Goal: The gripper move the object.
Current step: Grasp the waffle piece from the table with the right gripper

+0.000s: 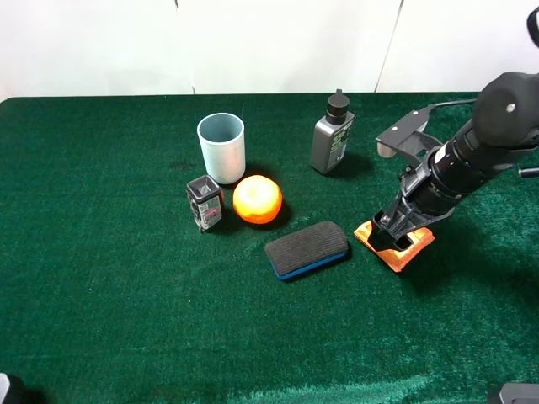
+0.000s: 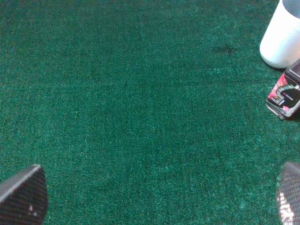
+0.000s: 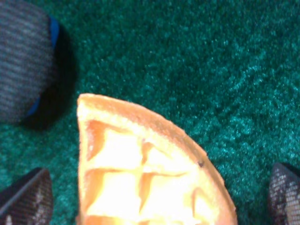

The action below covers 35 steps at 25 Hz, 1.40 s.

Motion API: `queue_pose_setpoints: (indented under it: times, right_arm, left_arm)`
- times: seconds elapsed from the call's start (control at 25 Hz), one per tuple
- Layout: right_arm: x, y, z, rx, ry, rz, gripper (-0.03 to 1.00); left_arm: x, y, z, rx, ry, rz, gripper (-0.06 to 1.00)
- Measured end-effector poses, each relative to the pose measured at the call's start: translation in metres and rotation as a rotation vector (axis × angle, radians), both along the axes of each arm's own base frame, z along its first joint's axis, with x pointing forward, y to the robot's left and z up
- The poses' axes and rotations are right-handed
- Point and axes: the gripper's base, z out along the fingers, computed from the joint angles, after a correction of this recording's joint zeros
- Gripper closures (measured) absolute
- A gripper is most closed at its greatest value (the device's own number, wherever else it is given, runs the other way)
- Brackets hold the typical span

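Observation:
The orange-yellow waffle wedge [image 1: 406, 252] lies on the green cloth to the right of the middle. My right gripper [image 1: 393, 236] is low over it. In the right wrist view the wedge [image 3: 140, 178] fills the space between the two dark fingertips [image 3: 28, 197], which stand wide apart on either side without touching it. The right gripper [image 3: 159, 199] is open. My left gripper [image 2: 157, 197] is open and empty over bare cloth. Only its two fingertips [image 2: 23, 194] show, and it is out of the exterior view.
A black eraser with a blue base [image 1: 307, 249] lies just left of the wedge and shows in the right wrist view [image 3: 23, 61]. An orange ball [image 1: 257, 199], a small dark box [image 1: 205, 203], a pale cup [image 1: 221, 147] and a grey bottle [image 1: 332, 135] stand further back.

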Motion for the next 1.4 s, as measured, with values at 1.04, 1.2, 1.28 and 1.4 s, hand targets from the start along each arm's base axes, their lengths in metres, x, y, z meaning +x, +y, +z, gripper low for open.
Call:
queue_pose_setpoints:
  times: [1.04,1.2,1.28,1.4]
  right_arm:
    - [0.004,-0.001,-0.030,-0.055,0.052,0.024,0.34]
    - [0.004,-0.001,-0.030,-0.054,0.052,0.020,0.45]
    - [0.004,-0.001,-0.030,-0.054,0.052,0.020,0.45]
    - [0.004,-0.001,-0.030,-0.054,0.052,0.018,0.45]
  left_arm:
    - [0.000,0.000,0.000,0.000,0.000,0.000,-0.05]
    - [0.000,0.000,0.000,0.000,0.000,0.000,-0.05]
    - [0.000,0.000,0.000,0.000,0.000,0.000,-0.05]
    - [0.000,0.000,0.000,0.000,0.000,0.000,-0.05]
